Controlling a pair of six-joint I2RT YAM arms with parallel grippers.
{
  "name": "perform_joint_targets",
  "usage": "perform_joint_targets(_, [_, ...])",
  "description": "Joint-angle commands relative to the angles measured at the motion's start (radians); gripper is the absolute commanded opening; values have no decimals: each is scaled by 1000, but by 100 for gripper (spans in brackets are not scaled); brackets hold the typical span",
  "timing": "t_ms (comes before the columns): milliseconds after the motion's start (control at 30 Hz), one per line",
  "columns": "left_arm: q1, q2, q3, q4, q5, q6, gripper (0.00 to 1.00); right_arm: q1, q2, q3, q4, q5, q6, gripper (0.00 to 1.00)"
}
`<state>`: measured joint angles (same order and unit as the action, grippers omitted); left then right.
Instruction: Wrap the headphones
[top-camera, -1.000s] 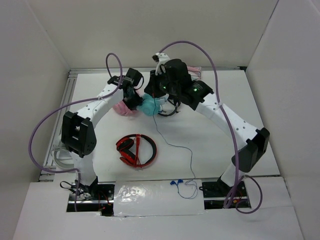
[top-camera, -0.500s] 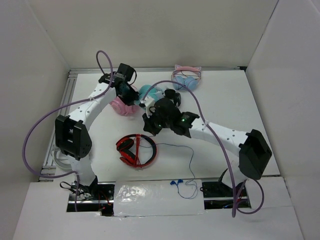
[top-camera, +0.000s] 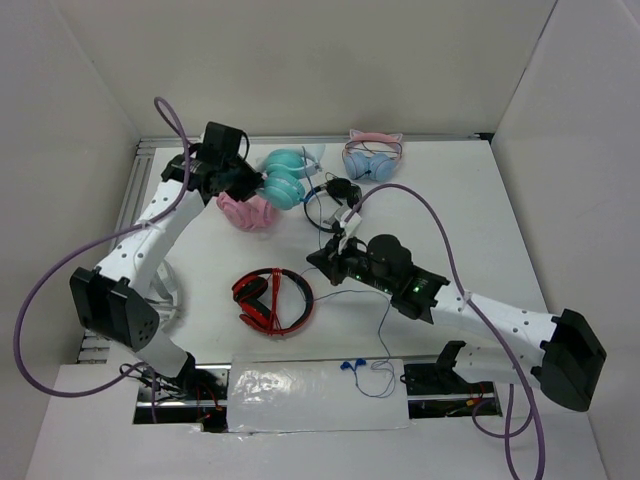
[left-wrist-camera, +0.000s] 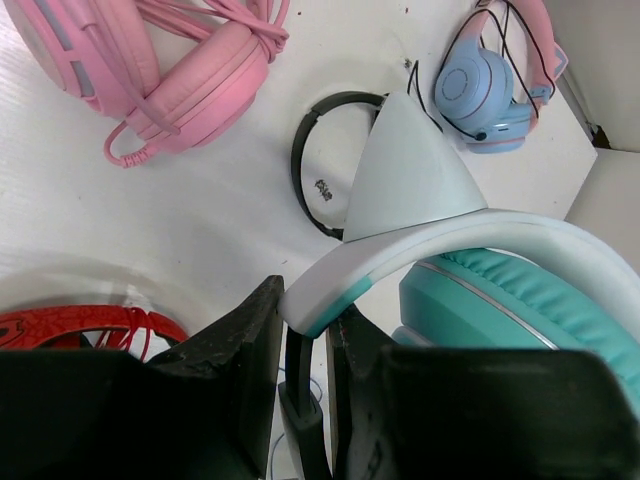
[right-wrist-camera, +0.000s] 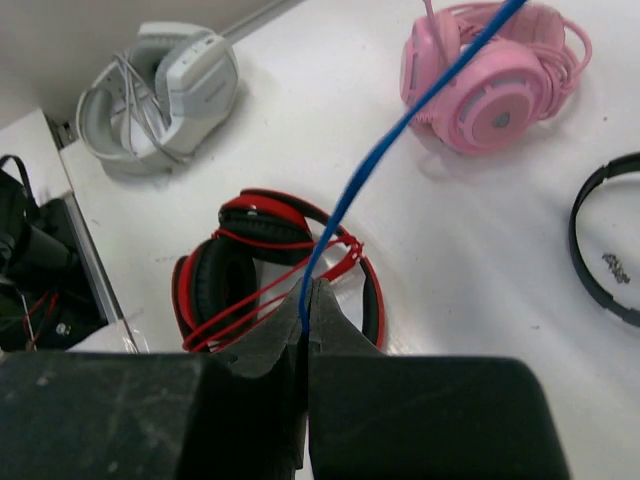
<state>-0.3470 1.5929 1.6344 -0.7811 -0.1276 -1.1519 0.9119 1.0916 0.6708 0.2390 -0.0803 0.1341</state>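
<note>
Your left gripper (left-wrist-camera: 305, 325) clamps the headphones (left-wrist-camera: 520, 300) by the headband (left-wrist-camera: 450, 245), far left. Your right gripper (right-wrist-camera: 305, 305) pinches the cable (right-wrist-camera: 420, 100), near centre.

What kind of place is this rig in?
Probably a lab robot cell: a white table boxed in by white walls, left arm and right arm bolted at its near edge, and teal headphones, pink headphones and red headphones laid out as props.

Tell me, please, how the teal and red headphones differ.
The teal headphones are gripped by the headband in the left fingers; the red headphones lie untouched on the table. The teal pair's blue cable runs out to the right fingers; the red pair's cable is wound around it. Both are over-ear.
</note>
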Motion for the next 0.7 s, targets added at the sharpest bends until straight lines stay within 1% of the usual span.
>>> perform_joint_targets(0, [6, -80, -28, 135, 52, 1, 0, -1, -7, -10, 141, 5, -5, 0])
perform_joint_targets(67, [-3, -100, -54, 149, 40, -23, 0, 2, 11, 12, 143, -24, -14, 0])
perform_joint_targets(100, [-6, -100, -54, 132, 25, -46, 0, 2, 22, 18, 146, -57, -22, 0])
perform_joint_targets(167, [-10, -96, -42, 106, -13, -104, 0, 18, 33, 50, 155, -75, -36, 0])
perform_joint_targets(200, [-12, -94, -39, 86, -35, -141, 0, 36, 45, 67, 145, -91, -42, 0])
perform_joint_targets(233, [-12, -90, -39, 89, -35, -147, 0, 50, 54, 108, 134, -96, -45, 0])
perform_joint_targets(267, [-12, -79, -35, 79, -55, -175, 0, 85, 77, 154, 94, -107, -50, 0])
perform_joint_targets(300, [-12, -79, -27, 66, -67, -186, 0, 85, 86, 154, 77, -108, -54, 0])
perform_joint_targets(367, [-15, -56, -1, 34, -95, -212, 0, 148, 119, 184, 59, -82, -71, 0])
perform_joint_targets(433, [-14, -27, 18, -18, -110, -247, 0, 200, 132, 202, 42, -3, -74, 0])
perform_joint_targets(500, [2, -19, 30, -9, -78, -227, 0, 203, 149, 193, 42, 30, -47, 0])
perform_joint_targets(567, [8, -28, 13, 23, -43, -203, 0, 196, 159, 165, 80, 40, -7, 0])
perform_joint_targets(667, [19, -63, -8, 69, -15, -187, 0, 173, 175, 93, 140, 13, 42, 0])
